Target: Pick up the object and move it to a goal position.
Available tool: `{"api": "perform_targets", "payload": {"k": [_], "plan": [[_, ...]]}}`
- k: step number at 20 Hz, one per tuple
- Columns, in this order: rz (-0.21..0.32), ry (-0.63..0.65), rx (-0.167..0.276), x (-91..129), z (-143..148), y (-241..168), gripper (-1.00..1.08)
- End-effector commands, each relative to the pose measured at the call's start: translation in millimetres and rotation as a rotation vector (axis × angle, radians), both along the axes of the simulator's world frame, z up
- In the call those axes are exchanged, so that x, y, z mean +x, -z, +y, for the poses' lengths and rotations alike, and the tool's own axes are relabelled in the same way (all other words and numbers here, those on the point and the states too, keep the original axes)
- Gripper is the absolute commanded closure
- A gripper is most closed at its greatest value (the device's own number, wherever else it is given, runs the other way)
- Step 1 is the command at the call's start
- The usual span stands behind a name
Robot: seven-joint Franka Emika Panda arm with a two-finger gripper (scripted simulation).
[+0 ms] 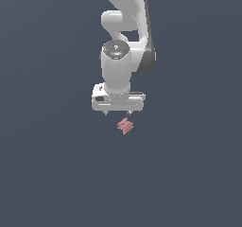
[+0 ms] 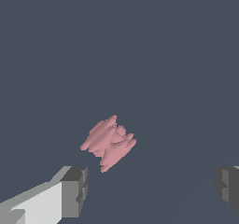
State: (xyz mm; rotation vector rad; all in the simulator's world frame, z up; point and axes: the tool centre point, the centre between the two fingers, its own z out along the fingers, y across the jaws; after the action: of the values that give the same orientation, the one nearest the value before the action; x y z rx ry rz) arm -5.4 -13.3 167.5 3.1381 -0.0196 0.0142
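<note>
The object is a small pinkish-red block with ridged, jagged edges, lying on the flat dark grey floor. My white gripper hangs just above and slightly behind it in the exterior view, fingers pointing down. In the wrist view the object lies ahead of the two grey fingertips, outside the gap between them. My gripper is open wide and holds nothing.
The dark grey floor stretches flat on all sides of the object. The white arm rises behind the gripper toward the top of the exterior view.
</note>
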Motion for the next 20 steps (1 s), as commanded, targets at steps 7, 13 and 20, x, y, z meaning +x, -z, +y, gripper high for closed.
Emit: {"api": "perform_targets", "payload": {"k": [7, 13, 20], "plan": [[-0.027, 0.025, -0.006, 9.0, -13.9, -8.5, -0.92], [-0.047, 0.042, -0.01, 15.3, -24.4, -15.2, -0.92], [-0.044, 0.072, -0.007, 14.2, -20.8, -10.8, -0.92]]}}
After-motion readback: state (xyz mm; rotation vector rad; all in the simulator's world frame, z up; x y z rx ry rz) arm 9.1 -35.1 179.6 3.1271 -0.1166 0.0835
